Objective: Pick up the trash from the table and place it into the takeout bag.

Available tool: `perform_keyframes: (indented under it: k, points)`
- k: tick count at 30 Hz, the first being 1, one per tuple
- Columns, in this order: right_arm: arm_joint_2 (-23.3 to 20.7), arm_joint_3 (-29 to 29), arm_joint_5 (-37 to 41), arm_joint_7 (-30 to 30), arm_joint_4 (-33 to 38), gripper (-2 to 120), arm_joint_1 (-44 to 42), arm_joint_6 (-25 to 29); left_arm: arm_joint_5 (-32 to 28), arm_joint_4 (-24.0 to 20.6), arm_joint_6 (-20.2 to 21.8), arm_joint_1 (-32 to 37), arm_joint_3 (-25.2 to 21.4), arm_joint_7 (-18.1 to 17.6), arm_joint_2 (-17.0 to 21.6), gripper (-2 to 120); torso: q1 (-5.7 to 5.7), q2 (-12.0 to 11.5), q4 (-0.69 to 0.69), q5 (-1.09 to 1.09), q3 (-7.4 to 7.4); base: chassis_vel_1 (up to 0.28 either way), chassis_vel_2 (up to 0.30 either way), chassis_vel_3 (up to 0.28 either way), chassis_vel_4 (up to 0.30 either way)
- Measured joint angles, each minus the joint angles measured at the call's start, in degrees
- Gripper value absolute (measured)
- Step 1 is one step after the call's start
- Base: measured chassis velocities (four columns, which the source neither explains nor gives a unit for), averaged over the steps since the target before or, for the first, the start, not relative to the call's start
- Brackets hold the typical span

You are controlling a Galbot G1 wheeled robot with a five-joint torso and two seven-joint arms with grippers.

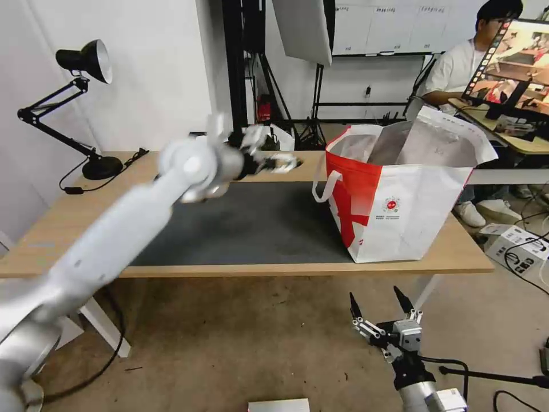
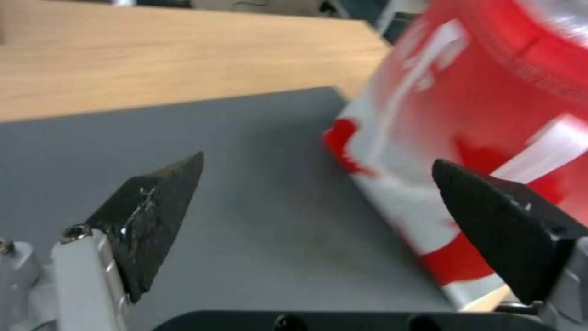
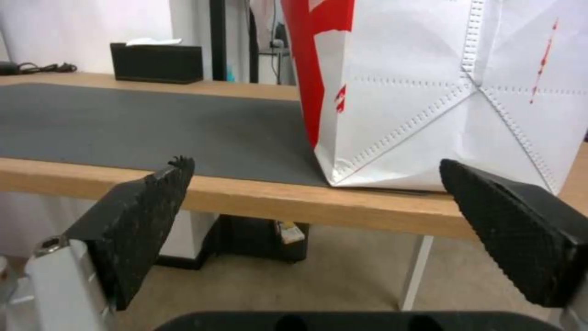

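Takeout bag (image 1: 412,194) stands upright on the table (image 1: 74,212), partly on the grey mat (image 1: 246,223). Left gripper (image 1: 274,162) hovers over the mat beside the bag, fingers spread and empty. Right gripper (image 1: 382,306) is held in front of the table edge near the bag, fingers released.

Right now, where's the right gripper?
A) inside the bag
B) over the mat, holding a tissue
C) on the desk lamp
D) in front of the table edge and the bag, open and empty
D: the right gripper is held in front of the table edge and the bag, with its fingers spread and nothing between them.
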Motion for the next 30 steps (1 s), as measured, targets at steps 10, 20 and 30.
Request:
perform_keyframes:
  k: [10, 20, 30]
  points:
    - [0.0, 0.0, 0.0, 0.0, 0.0, 100, 0.0, 0.0, 13.9, -9.6, -5.4, 26.7, -19.5, 8.2, 8.2, 100, 0.00, 0.0, -0.01, -0.01, 0.00, 0.000, 0.000, 0.000, 0.000]
    - [0.0, 0.0, 0.0, 0.0, 0.0, 100, 0.0, 0.0, 26.5, -14.6, -15.7, 49.4, -36.8, 18.4, 6.6, 100, 0.00, 0.0, 0.01, 0.01, 0.00, 0.000, 0.000, 0.000, 0.000]
    - [0.0, 0.0, 0.0, 0.0, 0.0, 100, 0.0, 0.0, 30.0, -17.6, -16.7, 62.2, -47.6, 22.4, 4.0, 100, 0.00, 0.0, 0.00, 0.01, 0.00, 0.000, 0.000, 0.000, 0.000]
